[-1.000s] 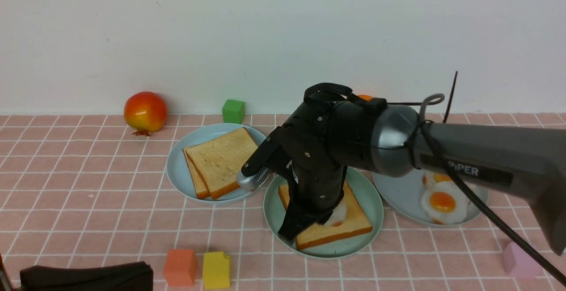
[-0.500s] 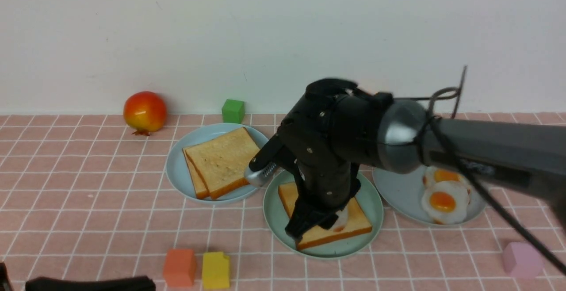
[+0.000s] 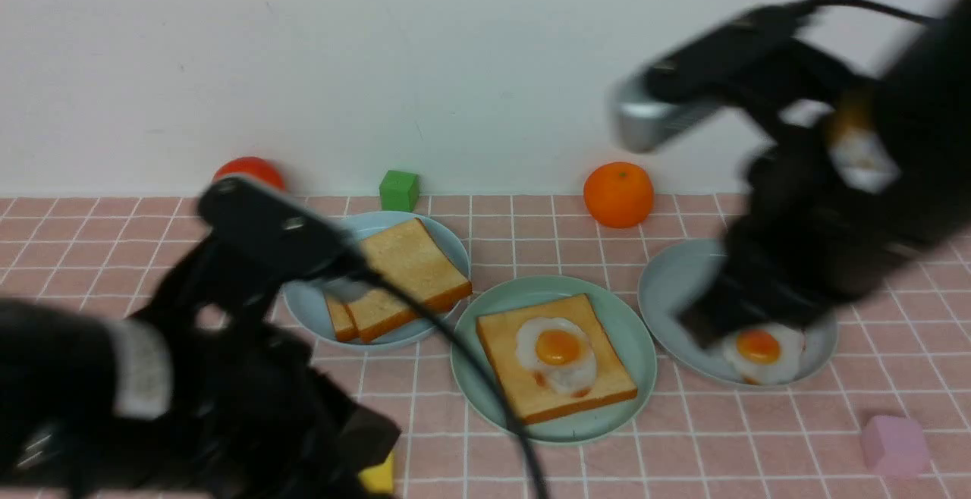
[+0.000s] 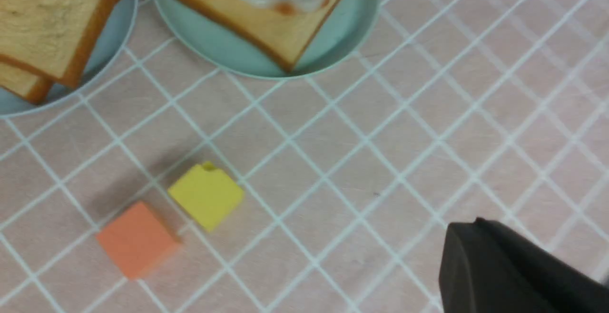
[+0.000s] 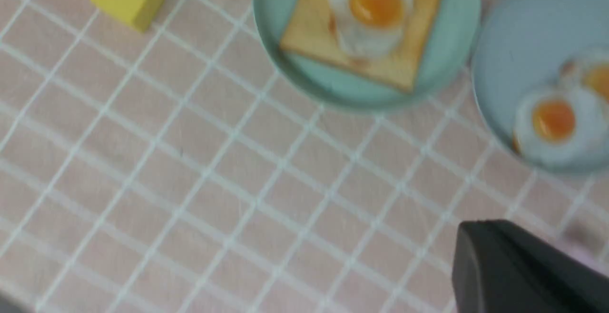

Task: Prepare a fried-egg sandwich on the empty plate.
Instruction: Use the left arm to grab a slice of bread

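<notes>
Pink gridded cloth (image 3: 683,423) covers the worktop, and a round mint-green plastic plate (image 3: 633,332) sits mid-scene.

Well to the left of that plate, on the camera side, the robot's left tool (image 3: 368,434) is a black blur above the cloth. Its jaws are closed and nothing is between them. A round red fruit (image 3: 254,169) peeks over the arm, left of the plate and back by the wall. A small orange cube (image 4: 137,239) and a small yellow cube (image 4: 205,195) lie just beside each other, left of the plate on its near side. A small green cube (image 3: 400,189) stands behind and left of the plate, at the wall.

Just beside the plate on its left is a round pale blue plate (image 3: 303,305). It carries two thick square toast slices (image 3: 410,271), the upper one set askew over the lower.

On the mint-green plate itself, a single square toast slice (image 3: 516,378) lies flat. A white fried egg with an orange yolk (image 3: 557,349) rests uncovered on top.

A round orange (image 3: 618,194) sits behind and right of the plate. Just right of it is a round pale blue-grey plate (image 3: 667,287) holding two more fried eggs (image 5: 552,120). The right tool (image 3: 709,324), blurred, hangs above that dish with its jaws closed and empty. A pale pink block (image 3: 895,446) lies well right of the plate, nearer the camera.
</notes>
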`<state>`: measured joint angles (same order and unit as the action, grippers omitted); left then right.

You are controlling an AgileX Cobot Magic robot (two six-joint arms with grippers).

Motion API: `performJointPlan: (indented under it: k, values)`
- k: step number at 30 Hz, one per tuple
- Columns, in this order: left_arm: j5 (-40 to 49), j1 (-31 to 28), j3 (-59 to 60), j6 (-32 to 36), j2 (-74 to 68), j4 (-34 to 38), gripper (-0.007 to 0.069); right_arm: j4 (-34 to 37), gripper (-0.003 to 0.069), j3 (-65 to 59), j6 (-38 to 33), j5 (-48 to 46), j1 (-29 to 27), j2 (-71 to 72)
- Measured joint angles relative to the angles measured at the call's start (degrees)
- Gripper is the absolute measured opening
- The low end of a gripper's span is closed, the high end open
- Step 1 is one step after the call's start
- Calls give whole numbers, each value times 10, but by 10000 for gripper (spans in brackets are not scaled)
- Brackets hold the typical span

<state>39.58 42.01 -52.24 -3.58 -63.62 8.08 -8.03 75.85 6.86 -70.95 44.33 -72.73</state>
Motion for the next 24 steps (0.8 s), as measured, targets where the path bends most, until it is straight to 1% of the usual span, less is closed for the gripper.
performJointPlan:
  k: [2, 4, 7, 8, 10, 12, 15, 16, 19, 24]
  values:
    - [4, -17, -16, 8, -33, 2, 13, 4, 10, -30, 3, -1, 0, 39]
    - [15, -69, -54, 61, -95, 23, 13, 22, 10, -95, 3, -4, 0, 133]
    - [19, -120, -93, 144, -158, 59, 13, 40, 10, -150, 3, 6, 0, 227]
    - [19, -123, -96, 149, -163, 61, 13, 43, 10, -153, 3, 9, 0, 234]
    - [5, -145, -124, 206, -215, 72, 13, 53, 10, -190, 5, 26, 0, 311]
    - [-3, -149, -135, 220, -242, 66, 13, 56, 10, -202, 7, 31, 0, 345]
    - [-21, -149, -157, 229, -291, 37, 16, 60, 10, -212, 19, 33, 0, 387]
    - [-36, -149, -173, 232, -325, 12, 42, 61, 10, -213, 22, 33, 0, 398]
    - [-61, -149, -198, 233, -371, -27, 120, 70, 10, -214, 23, 33, 0, 397]
    - [-101, -149, -220, 235, -414, -70, 246, 92, 10, -214, 23, 33, 0, 381]
